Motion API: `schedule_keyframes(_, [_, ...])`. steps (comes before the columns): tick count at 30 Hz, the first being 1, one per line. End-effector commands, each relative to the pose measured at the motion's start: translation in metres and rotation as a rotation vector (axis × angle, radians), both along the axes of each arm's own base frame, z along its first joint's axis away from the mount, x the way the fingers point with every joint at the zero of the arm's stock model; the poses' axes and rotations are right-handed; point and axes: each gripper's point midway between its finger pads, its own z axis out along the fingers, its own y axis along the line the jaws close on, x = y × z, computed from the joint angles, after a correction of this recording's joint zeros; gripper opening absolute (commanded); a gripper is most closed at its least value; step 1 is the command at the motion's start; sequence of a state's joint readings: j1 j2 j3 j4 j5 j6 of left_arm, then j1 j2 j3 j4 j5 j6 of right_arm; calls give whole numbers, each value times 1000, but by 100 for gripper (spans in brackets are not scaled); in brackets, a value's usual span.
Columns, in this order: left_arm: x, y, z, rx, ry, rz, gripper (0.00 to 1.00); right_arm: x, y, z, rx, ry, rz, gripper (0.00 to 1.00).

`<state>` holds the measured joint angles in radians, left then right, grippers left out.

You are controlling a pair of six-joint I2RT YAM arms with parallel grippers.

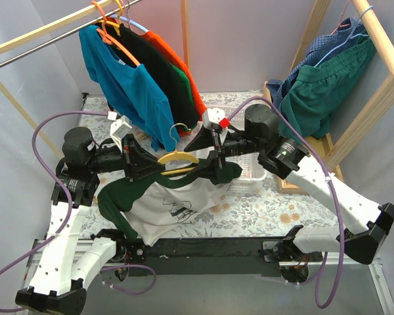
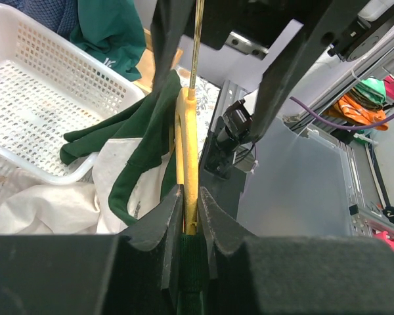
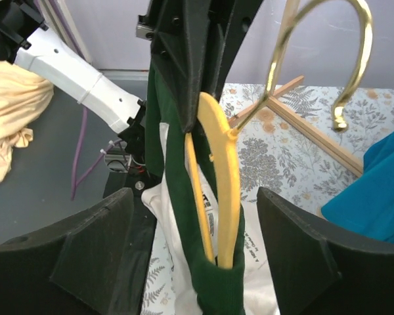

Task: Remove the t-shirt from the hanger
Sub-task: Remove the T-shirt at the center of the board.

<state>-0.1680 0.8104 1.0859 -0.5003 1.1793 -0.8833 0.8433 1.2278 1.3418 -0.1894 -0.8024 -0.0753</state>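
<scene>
T-shirt (image 1: pixel 164 209) hangs from hanger (image 1: pixel 178 157) in left end effector (image 2: pixel 190 218).

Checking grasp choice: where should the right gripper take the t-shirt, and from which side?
Probably the green shoulder fabric over the yellow hanger's free end, from that end: it lies between the open right gripper's fingers, opposite the left gripper's clamp.

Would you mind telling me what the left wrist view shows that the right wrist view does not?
Only the left wrist view: the white basket with dark green clothing beyond it. Only the right wrist view: the curve of the gold hook and a blue t-shirt. Both: the yellow hanger inside the green-and-white t-shirt, with the left gripper shut on it.
</scene>
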Motion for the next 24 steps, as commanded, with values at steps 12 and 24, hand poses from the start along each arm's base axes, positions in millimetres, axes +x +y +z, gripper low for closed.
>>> schedule_keyframes(12, [-12,0,2,-14,-25,-17,0,-1,39,18,70,18,-4,1])
schedule_keyframes(24, [52,53,34,-17,-132,620,57,38,-8,3,-44,-158,-354,1])
